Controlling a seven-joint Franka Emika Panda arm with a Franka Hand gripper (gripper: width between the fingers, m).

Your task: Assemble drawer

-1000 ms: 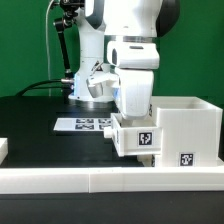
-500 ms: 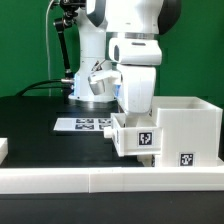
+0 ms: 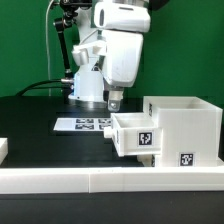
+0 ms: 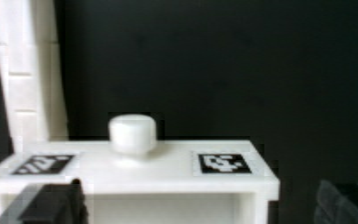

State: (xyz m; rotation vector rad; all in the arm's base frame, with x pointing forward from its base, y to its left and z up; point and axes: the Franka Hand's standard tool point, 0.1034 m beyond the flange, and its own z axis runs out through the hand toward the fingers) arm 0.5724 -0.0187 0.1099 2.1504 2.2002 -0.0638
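A robotics lab: green backdrop (image 3: 25, 45), black table (image 3: 40, 140), tagged marker board (image 3: 82, 124)

The arm (image 3: 108, 45) was built of rounded glossy white shells with dark joint sections. A blocky white wrist housing was seen, ending in small dark fingers (image 3: 113, 99).

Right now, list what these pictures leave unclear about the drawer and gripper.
- Housing: far side hidden by its own walls in the exterior view; cut off by the edge in the wrist view.
- Tray: how deep it sits in the housing is hidden.
- Gripper: too small in the exterior view; wrist view shows only dark, blurred fingertips.
- Second tray: not in view.
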